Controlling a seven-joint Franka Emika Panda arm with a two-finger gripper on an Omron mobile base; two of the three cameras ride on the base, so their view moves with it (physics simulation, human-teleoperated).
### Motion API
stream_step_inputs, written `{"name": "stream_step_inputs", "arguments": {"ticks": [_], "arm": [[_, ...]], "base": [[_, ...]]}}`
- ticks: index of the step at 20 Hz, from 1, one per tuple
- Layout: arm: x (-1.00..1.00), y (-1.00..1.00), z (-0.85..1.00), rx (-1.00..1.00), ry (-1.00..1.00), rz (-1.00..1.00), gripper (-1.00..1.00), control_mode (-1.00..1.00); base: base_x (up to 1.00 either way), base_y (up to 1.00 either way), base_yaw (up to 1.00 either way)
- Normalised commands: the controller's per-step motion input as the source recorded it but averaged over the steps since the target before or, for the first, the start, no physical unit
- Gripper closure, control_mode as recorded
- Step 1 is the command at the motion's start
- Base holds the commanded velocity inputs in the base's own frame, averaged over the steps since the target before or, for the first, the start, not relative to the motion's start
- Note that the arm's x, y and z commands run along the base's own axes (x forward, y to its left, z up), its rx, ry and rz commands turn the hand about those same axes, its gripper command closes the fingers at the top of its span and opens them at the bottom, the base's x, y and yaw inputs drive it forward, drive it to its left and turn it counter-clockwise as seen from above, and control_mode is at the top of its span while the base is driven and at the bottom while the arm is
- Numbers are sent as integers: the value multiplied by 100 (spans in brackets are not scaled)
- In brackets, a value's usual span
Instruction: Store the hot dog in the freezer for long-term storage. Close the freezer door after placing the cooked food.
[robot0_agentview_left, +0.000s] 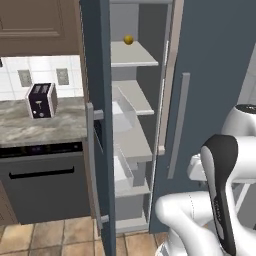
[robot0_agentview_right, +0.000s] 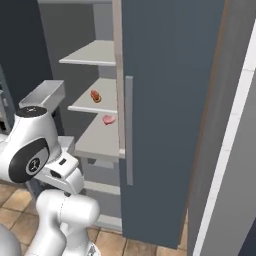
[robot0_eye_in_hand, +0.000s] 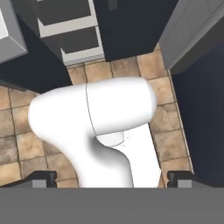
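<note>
— Where is the small red-orange hot dog in its tan bun (robot0_agentview_right: 95, 96)?
— On a pale grey freezer shelf (robot0_agentview_right: 88, 106), eleven o'clock of the flat pink meat (robot0_agentview_right: 108, 119).
— Your hand (robot0_eye_in_hand: 112, 178)?
— Released, fingers wide, pointing at the tiled floor (robot0_eye_in_hand: 168, 113).

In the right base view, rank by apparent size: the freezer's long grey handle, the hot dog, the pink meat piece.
1. Grey handle, by far the largest.
2. Pink meat piece and hot dog: look alike in size; unranked.
</note>
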Motion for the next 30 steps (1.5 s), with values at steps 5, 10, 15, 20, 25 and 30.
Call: {"name": "stream_step_inputs", "arguments": {"ticks": [5, 10, 15, 20, 25, 30], "arm": [[0, 0, 0, 0, 0, 0, -100, 100], [0, 0, 0, 0, 0, 0, -100, 100], [0, 0, 0, 0, 0, 0, -100, 100], [0, 0, 0, 0, 0, 0, -100, 100], [0, 0, 0, 0, 0, 0, -100, 100], [0, 0, 0, 0, 0, 0, -100, 100]], "base": [[-39, 43, -11], [-41, 42, -10], [-34, 24, -5], [-4, 8, 1], [3, 0, 13], [0, 8, 13]]}}
